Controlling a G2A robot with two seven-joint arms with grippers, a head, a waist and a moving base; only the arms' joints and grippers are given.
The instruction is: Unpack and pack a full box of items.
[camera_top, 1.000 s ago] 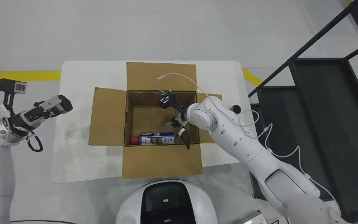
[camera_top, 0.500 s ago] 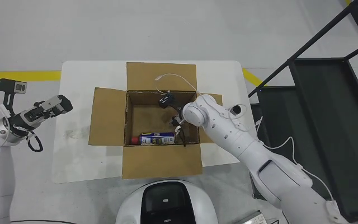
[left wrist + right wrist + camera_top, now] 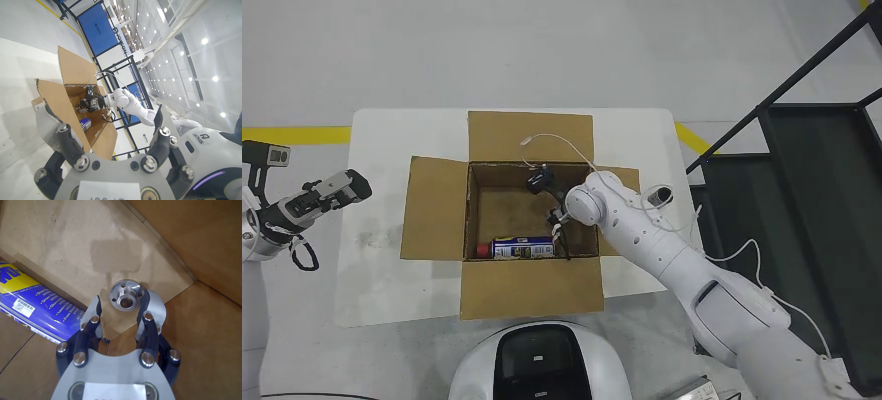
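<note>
While the right gripper (image 3: 122, 295) hung inside the cardboard box (image 3: 532, 288) with its jaws half open and nothing held, the metal flange hub (image 3: 125, 296) lay flat on the box floor between the fingertips, close to a corner, its bore facing up. Being round, it gave no long axis to line up with (any wrist angle would serve). One pad (image 3: 142, 306) sat right at its rim, touching or not I could not tell, and the other stood a little off, so I judged a slight sideways centring was wanted before closing. The spray can (image 3: 32, 306) lay on its side just beside that other finger, near enough to be nudged. The left gripper (image 3: 100, 111), likewise open and empty, hung off the white table's (image 3: 372, 270) left edge, well apart from the box, so the right arm was plainly the nearer.
</note>
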